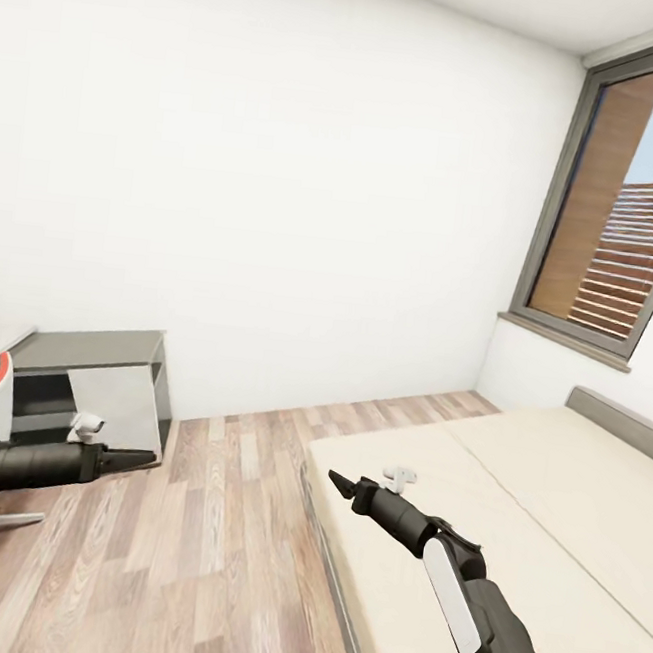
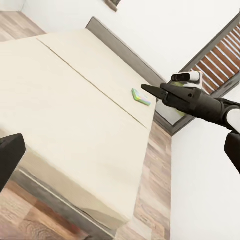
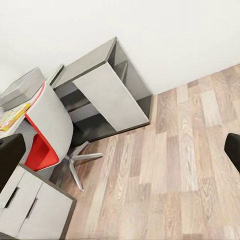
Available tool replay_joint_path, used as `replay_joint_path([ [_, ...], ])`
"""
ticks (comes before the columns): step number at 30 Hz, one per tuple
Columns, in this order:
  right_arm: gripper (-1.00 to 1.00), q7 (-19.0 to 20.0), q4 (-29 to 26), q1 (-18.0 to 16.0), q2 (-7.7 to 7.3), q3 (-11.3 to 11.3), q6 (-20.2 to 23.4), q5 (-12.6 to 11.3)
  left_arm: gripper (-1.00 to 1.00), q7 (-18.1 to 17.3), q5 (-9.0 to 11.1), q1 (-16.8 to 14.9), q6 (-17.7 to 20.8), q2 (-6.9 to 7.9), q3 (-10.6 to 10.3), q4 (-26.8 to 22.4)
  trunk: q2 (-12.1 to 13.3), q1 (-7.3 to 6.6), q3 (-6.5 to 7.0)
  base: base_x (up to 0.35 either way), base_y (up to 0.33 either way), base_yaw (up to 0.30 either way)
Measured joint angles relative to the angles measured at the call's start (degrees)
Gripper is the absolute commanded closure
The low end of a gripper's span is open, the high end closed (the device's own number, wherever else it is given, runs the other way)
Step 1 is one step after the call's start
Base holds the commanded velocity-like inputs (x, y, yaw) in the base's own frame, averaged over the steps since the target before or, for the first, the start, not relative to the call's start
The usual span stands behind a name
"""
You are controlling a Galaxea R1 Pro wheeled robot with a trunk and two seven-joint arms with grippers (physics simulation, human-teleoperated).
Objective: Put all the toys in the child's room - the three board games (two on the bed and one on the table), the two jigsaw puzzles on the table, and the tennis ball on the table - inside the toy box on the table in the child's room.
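Observation:
A green-edged board game (image 2: pixel 141 97) lies flat on the beige bed (image 2: pixel 70 100) near its far edge. My right gripper (image 1: pixel 335 480) hovers over the bed's far left corner, and it also appears before the window (image 2: pixel 149 89). Its fingers (image 3: pixel 233 146) stand wide apart with nothing between them. My left gripper (image 1: pixel 146 461) hangs over the wood floor beside the low cabinet, its fingers (image 2: pixel 9 156) likewise apart and empty. The light-grey toy box (image 3: pixel 22 87) sits on the white table (image 3: pixel 35 207). Beside the box lies a flat yellow-and-pink toy (image 3: pixel 12 117), partly behind the chair.
A red-and-white swivel chair (image 3: pixel 50 125) stands at the table. A low dark-grey-topped cabinet (image 1: pixel 91 367) sits against the white wall. Wood-plank floor (image 1: pixel 214 536) runs between cabinet and bed. A tall grey-framed window (image 1: pixel 621 207) is above the bed's headboard (image 1: pixel 623 423).

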Motion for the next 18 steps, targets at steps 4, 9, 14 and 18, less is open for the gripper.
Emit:
replay_joint_path([
  [4, -1.00, 0.00, 0.00, 0.00, 0.00, 0.00, 0.00, 0.00, -1.00, 0.00, -0.01, 0.00, 0.03, 0.00, 0.00, 0.00, 0.01, 0.00, 0.00, -0.060, 0.000, 0.284],
  [9, -1.00, 0.00, 0.00, 0.00, 0.00, 0.00, 0.00, 0.00, -1.00, 0.00, 0.00, 0.00, 0.05, 0.00, 0.00, 0.00, 0.00, 0.01, 0.00, -0.176, 0.000, 0.284],
  [14, -1.00, 0.00, 0.00, 0.00, 0.00, 0.00, 0.00, 0.00, -1.00, 0.00, 0.00, 0.00, 0.07, 0.00, 0.00, 0.00, 0.00, 0.00, 0.00, -0.051, 0.000, 0.284],
  [18, -1.00, 0.00, 0.00, 0.00, 0.00, 0.00, 0.00, 0.00, -1.00, 0.00, 0.00, 0.00, 0.04, 0.00, 0.00, 0.00, 0.00, -0.01, 0.00, -0.008, 0.000, 0.284],
])
